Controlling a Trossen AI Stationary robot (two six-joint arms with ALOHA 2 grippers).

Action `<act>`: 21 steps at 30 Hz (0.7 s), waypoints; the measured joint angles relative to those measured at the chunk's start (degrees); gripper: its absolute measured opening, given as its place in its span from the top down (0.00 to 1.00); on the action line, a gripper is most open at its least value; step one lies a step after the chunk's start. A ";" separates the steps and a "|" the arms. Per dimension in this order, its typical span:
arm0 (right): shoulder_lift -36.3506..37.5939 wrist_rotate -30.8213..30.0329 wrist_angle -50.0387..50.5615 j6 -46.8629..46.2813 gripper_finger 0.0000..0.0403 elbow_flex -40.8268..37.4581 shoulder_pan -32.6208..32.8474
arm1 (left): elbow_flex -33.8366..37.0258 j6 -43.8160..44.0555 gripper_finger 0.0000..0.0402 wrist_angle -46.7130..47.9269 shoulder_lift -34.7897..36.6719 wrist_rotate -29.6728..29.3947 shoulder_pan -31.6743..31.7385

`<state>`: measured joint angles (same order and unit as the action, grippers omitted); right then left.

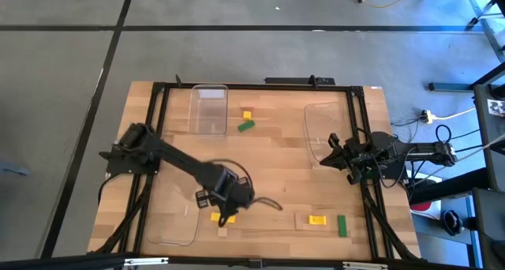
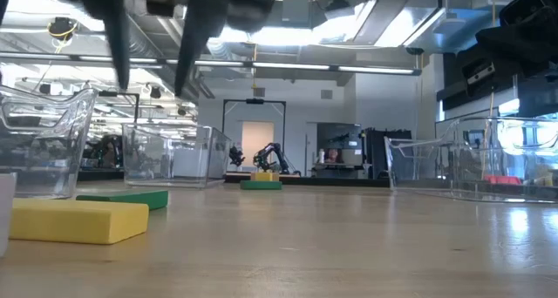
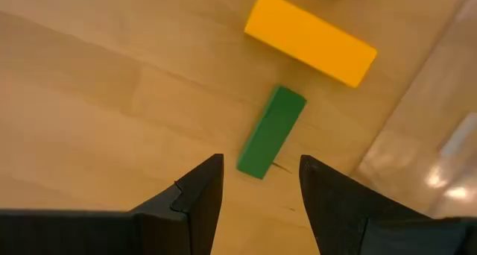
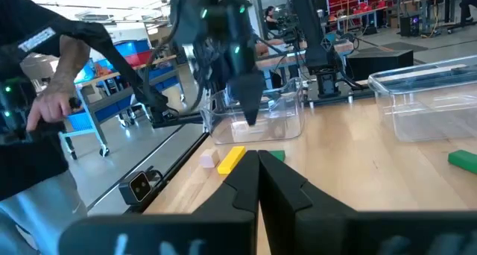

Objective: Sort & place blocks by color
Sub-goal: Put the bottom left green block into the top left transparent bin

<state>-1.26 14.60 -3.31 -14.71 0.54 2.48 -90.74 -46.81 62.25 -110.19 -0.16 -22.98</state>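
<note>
The left gripper (image 1: pixel 226 209) hangs over the tabletop's near-left part, its fingers spread and holding nothing — a green block (image 3: pixel 271 131) lies flat on the wood just ahead of them, a yellow block (image 3: pixel 311 37) just beyond it. A clear tray (image 1: pixel 175 226) sits at the near-left corner beside them. More blocks lie apart: a yellow and green pair (image 1: pixel 246 121) by the far tray (image 1: pixel 209 108), another pair (image 1: pixel 329 222) along the near edge. The right gripper (image 1: pixel 338 153) waits at the right edge, fingers pressed together, empty — a third tray (image 1: pixel 325 133) lies beside it.
</note>
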 joint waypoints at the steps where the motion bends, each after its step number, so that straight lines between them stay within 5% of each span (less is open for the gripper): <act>1: 0.00 -0.01 0.00 -0.03 0.98 -0.01 0.00 | 0.01 -0.14 0.58 0.01 -0.96 -0.65 -0.59; 11: 0.00 0.01 0.00 0.03 0.98 -0.02 0.00 | 0.00 -1.78 0.58 -3.08 -6.79 -5.69 -1.80; 21: -0.02 -0.01 0.00 0.05 0.98 0.00 0.00 | 2.67 -3.29 0.58 -2.00 -6.98 -3.67 1.24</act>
<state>-1.28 14.59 -3.31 -14.66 0.54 2.48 -88.07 -50.11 60.26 -117.16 -3.84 -21.75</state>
